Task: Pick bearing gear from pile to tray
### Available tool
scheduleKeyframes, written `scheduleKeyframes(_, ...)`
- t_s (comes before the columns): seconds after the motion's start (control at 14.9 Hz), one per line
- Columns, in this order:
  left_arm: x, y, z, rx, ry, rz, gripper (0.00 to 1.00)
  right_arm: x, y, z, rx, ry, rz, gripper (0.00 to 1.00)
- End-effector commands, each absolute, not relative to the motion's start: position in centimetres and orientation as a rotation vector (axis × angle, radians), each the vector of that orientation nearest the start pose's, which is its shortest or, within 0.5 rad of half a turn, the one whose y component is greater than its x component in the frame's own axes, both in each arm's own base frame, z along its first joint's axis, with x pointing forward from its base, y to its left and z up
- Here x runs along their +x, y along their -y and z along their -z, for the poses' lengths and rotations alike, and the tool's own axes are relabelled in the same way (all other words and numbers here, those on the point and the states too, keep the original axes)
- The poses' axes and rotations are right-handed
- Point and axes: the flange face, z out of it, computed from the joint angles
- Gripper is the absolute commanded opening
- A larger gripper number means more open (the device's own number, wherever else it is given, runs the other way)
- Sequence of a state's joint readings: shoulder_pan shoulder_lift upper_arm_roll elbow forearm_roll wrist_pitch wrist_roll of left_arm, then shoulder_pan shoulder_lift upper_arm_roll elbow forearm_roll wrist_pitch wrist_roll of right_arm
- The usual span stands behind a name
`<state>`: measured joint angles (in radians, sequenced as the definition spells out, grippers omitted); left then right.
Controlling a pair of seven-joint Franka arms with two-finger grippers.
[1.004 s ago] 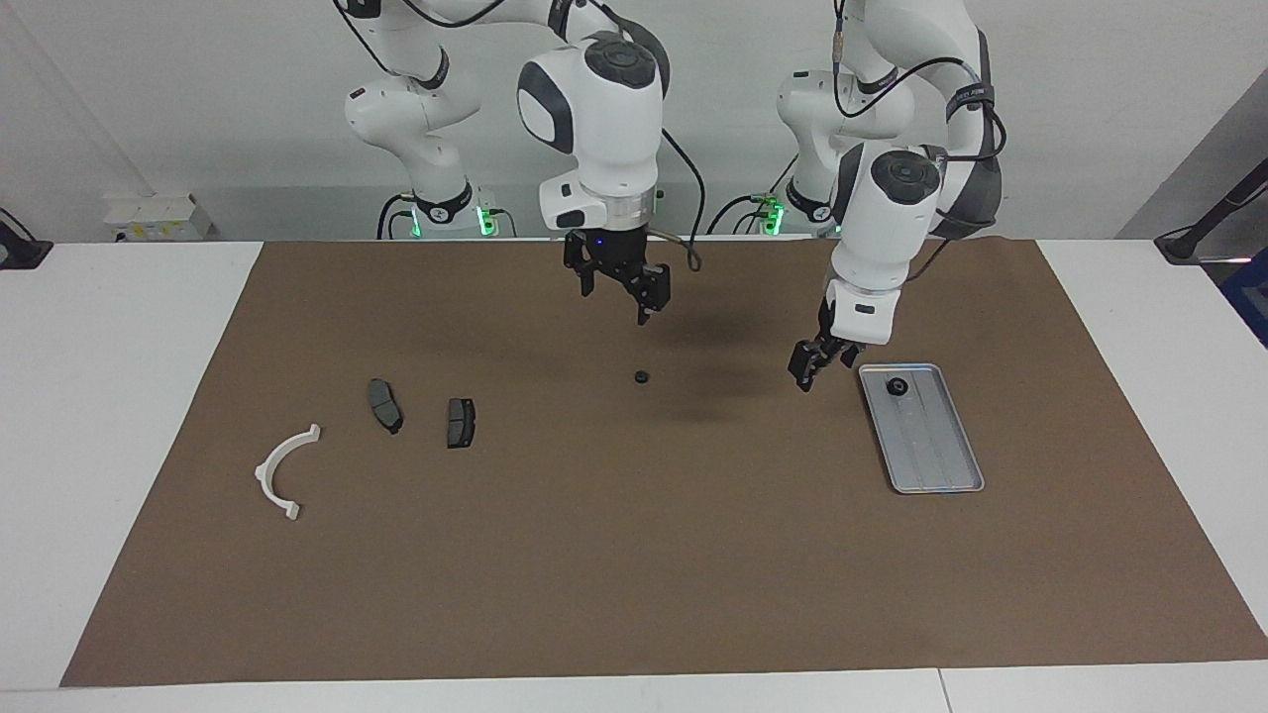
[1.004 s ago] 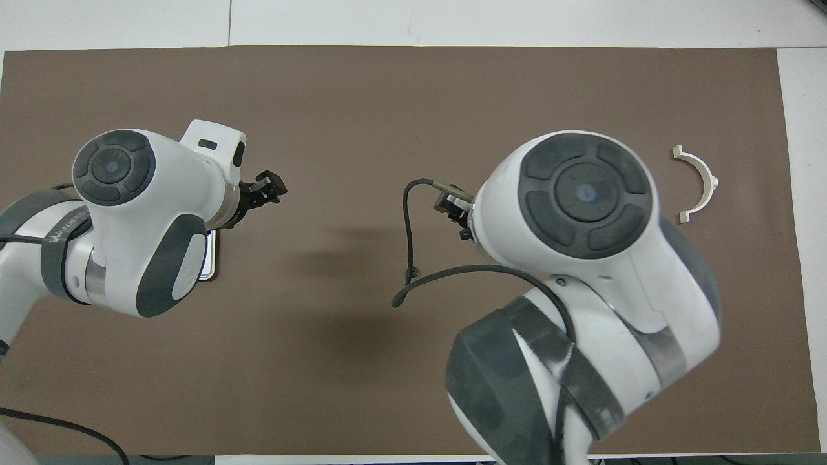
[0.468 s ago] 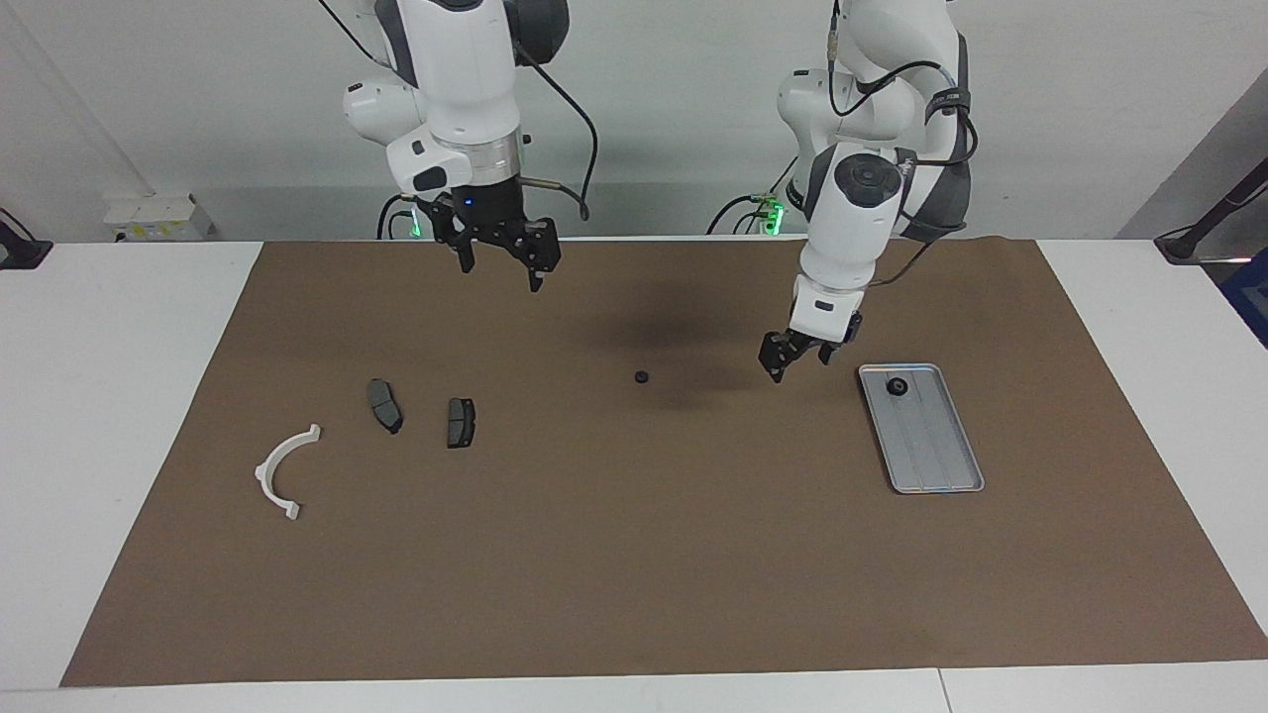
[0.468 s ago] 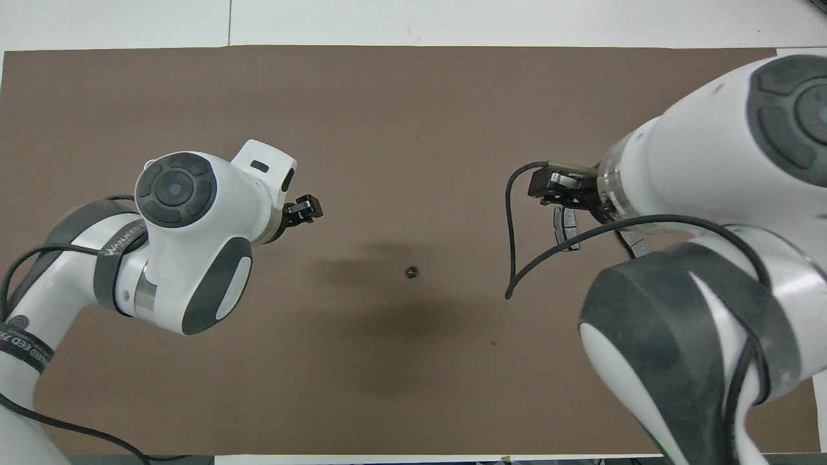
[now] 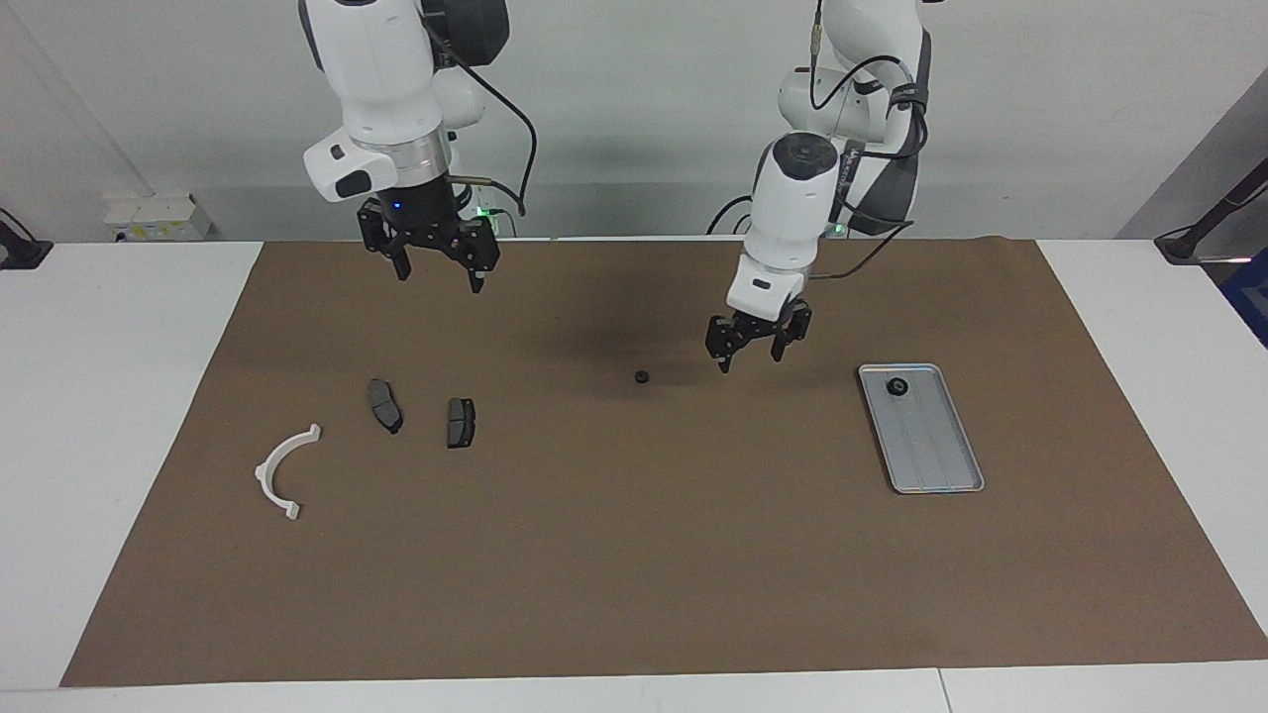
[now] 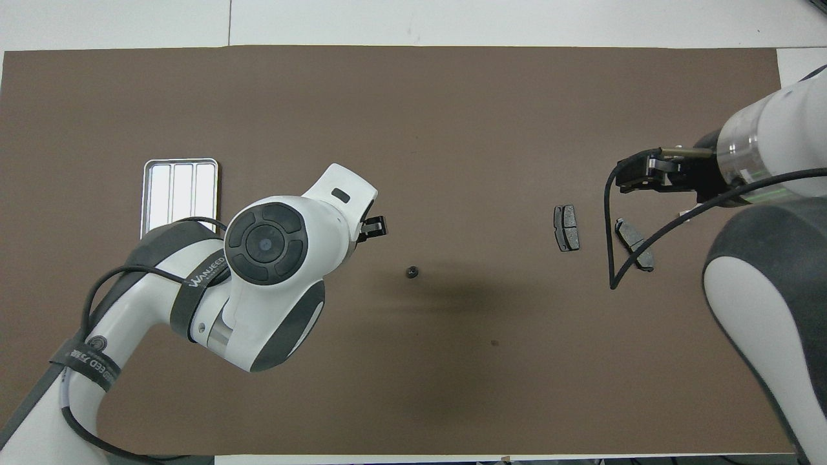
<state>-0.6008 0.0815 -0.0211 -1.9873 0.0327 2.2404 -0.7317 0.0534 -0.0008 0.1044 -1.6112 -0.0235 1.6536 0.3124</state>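
A small black bearing gear [image 5: 642, 377] [image 6: 411, 272] lies alone on the brown mat, mid-table. A second one [image 5: 898, 387] sits in the tray [image 5: 936, 456] [image 6: 179, 194] at its end nearer the robots. My left gripper [image 5: 750, 361] [image 6: 378, 226] hangs open and empty low over the mat, between the loose gear and the tray and close to the gear. My right gripper [image 5: 439, 280] [image 6: 630, 177] is raised and open, holding nothing, over the mat near the pile. The pile's two dark brake pads [image 5: 384, 405] [image 5: 461, 422] lie beside a white arc [image 5: 285, 470].
The brown mat [image 5: 634, 555] covers most of the white table. The right arm's cable [image 6: 610, 245] dangles over the brake pads [image 6: 566, 227] [image 6: 634, 243] in the overhead view, and that arm hides the white arc there.
The left gripper has moved from beside the tray toward the loose gear. The right gripper has swung up and away from above that gear toward the pile's end.
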Motion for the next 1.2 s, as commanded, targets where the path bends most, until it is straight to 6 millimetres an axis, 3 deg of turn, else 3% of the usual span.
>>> scheduleKeyframes(0.0,46.1,37.0,-44.5,-3.218,0.025,0.219,0.72,55.0,-6.1,-61.6,-3.134,-0.164,0.048,1.00)
scheduleKeyframes(0.13,44.7,39.0,-45.1,-3.212,-0.111,0.214,0.71,55.1,-4.6,-61.5,-3.137,-0.111,0.045,1.00)
scheduleKeyframes(0.4,43.5,42.3,-45.5,-3.195,-0.168,0.128,0.71,55.1,-2.9,-61.4,-3.133,-0.061,0.045,1.00)
scheduleKeyframes(0.67,45.6,44.0,-42.9,-3.140,-0.156,0.014,0.71,55.1,-2.5,-61.4,-3.133,-0.070,0.045,1.00)
scheduleKeyframes(1.0,46.5,44.4,-39.2,-3.116,-0.153,-0.018,0.71,55.1,-2.9,-61.5,-3.133,-0.061,0.047,1.00)
scheduleKeyframes(1.14,47.0,44.2,-38.6,-3.121,-0.142,-0.012,0.71,55.0,-3.0,-61.4,-3.133,-0.058,0.045,1.00)
